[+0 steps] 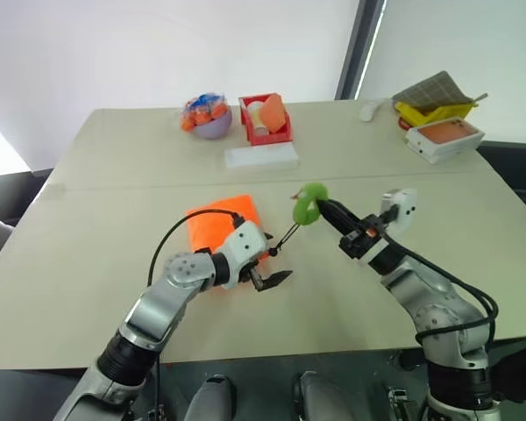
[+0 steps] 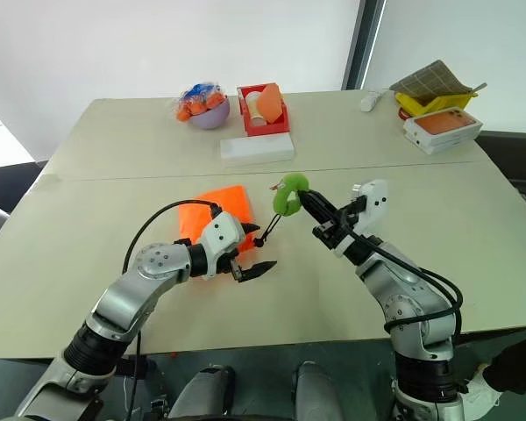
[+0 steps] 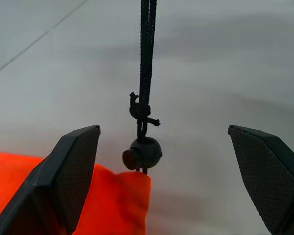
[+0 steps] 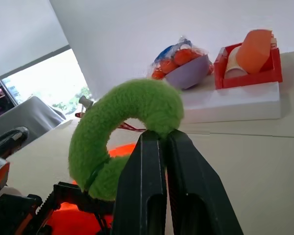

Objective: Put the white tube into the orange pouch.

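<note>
L gripper (image 1: pixel 272 279), jaws spread, hovers at orange pouch (image 1: pixel 221 221) mouth, mid table (image 1: pixel 114 149). R gripper (image 1: pixel 326 210) pinches green ring (image 1: pixel 309 203), cord taut. Grip pouch rim beside toggle, pull apart gently. White tube: can't tell where.

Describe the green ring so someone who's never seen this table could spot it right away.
Start at the beige table and find the orange pouch lying near its middle. A black cord runs up from the pouch's corner to the green ring, pinched in the right hand above the tabletop. It is the only fuzzy, bright green thing there, shaped like a small doughnut.
</note>
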You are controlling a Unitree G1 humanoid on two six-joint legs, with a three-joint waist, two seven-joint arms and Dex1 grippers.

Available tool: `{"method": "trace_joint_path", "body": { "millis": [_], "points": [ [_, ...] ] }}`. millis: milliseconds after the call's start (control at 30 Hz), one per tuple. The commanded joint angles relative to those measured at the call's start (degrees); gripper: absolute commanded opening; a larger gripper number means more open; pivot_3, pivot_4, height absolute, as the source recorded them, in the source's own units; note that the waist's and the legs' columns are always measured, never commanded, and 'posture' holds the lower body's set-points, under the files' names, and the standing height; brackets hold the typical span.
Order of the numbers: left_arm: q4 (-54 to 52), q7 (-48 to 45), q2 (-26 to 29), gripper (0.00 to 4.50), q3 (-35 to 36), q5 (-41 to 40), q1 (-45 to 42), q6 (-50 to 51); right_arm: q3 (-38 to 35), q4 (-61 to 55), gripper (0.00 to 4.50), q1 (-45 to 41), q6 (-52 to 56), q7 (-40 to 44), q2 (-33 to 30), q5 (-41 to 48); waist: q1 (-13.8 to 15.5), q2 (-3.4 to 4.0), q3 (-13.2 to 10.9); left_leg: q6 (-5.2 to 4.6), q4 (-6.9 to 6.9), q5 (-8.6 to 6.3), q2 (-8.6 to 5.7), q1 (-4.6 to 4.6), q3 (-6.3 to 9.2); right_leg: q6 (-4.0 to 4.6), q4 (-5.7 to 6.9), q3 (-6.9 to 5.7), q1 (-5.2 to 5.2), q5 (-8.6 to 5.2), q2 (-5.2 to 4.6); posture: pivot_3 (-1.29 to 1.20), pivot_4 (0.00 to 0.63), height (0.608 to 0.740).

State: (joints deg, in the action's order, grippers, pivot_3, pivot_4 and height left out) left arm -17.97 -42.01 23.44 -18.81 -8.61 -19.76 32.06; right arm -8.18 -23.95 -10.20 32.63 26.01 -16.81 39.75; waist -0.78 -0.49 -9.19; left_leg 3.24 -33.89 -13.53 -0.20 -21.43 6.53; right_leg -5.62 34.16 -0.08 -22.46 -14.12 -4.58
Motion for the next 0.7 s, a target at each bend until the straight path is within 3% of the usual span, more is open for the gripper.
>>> {"method": "trace_joint_path", "body": {
  "millis": [33,700],
  "points": [
    [-3.15,-1.82,1.34,4.46,1.24,-1.59,-0.62,-0.54,0.30,-2.69,0.00,0.01,-1.30,0.77,-0.25,0.62,0.02,0.00,0.00,0.00,0.00,0.00,0.00,0.00,0.00,0.00,-0.01,0.00,0.00,0.00,0.00,0.00,0.150,0.740],
    [-5.39,-3.65,4.83,4.46,-1.98,2.08,-0.60,-3.17,0.94,-3.32,0.00,0.52,-1.60,2.22,-0.67,1.47,0.07,0.00,0.00,0.00,0.00,0.00,0.00,-0.02,0.00,0.01,-0.03,0.00,0.00,0.00,-0.02,0.00,0.150,0.740]
  ]
}}
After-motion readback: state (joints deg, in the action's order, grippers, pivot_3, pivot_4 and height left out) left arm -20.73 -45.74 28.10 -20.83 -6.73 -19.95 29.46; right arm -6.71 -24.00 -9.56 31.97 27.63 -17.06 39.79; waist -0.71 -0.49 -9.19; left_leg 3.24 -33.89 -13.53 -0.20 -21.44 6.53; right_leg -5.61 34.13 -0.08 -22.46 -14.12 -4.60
